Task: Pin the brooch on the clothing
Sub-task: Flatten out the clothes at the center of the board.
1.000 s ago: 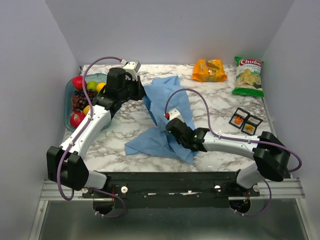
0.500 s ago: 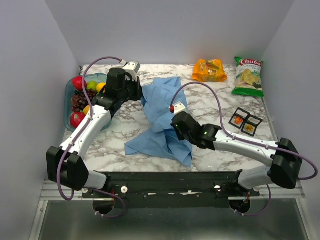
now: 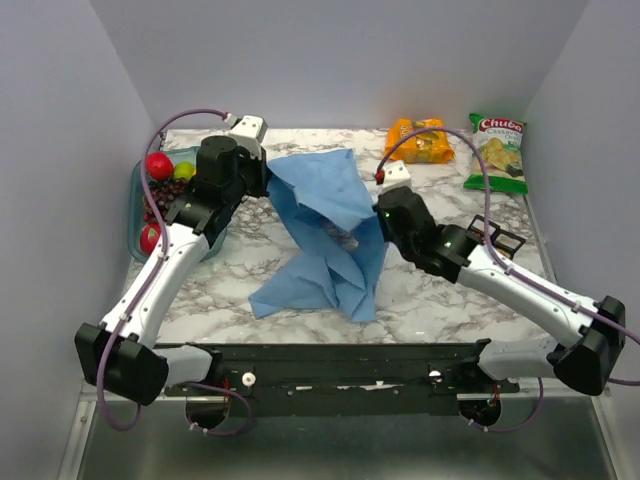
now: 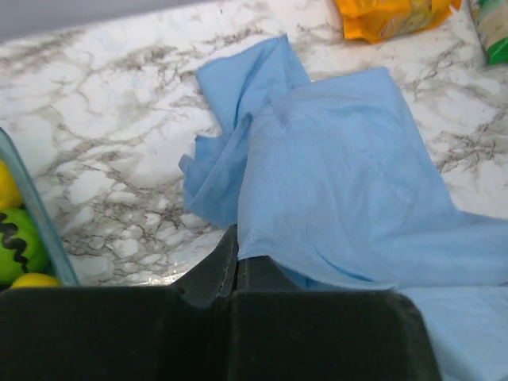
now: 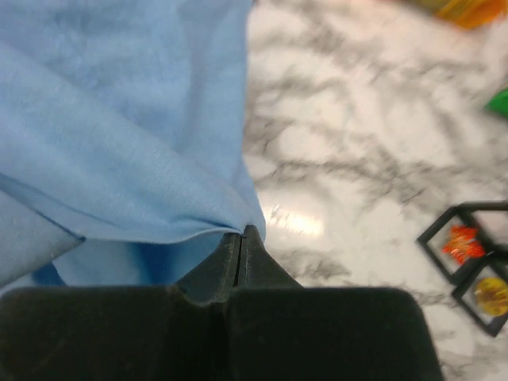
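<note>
One blue shirt (image 3: 318, 215) is raised over the middle of the desk (image 3: 215, 290). Two pincers hold it: the left pincer (image 4: 236, 255) is closed on its left edge and the right pincer (image 5: 241, 236) on its right edge. One orange-red brooch (image 5: 462, 243) lies in one of two black trays (image 5: 443, 238) near the desk's right edge. Bare marble lies between.

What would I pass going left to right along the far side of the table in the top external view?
Fruit container → blue shirt → orange snack packet → green chip bag.
</note>
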Available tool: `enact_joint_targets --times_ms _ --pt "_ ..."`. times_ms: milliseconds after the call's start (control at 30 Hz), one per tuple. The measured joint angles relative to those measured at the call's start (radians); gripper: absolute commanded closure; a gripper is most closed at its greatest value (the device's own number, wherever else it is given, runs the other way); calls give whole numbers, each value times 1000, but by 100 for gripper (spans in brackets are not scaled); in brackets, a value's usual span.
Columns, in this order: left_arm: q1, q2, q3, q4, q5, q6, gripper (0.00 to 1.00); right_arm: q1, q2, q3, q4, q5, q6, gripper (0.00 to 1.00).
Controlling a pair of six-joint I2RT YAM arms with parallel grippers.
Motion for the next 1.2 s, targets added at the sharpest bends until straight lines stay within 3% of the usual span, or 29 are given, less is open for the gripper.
enact_joint_targets --times_ms 267,433,600,933,1200 --pt "-61 -145 159 9 -69 208 100 -9 -84 371 68 170 -293 99" --pt "-121 -243 262 36 -71 379 100 -9 -139 513 177 167 -471 99" --pt "-145 -291 354 32 60 506 100 0 -168 610 239 85 -591 99" --pt "-145 -262 491 5 193 514 100 0 -218 658 237 -42 -644 99" --pt "-142 -158 502 6 108 475 100 -4 -185 666 292 9 -720 99"
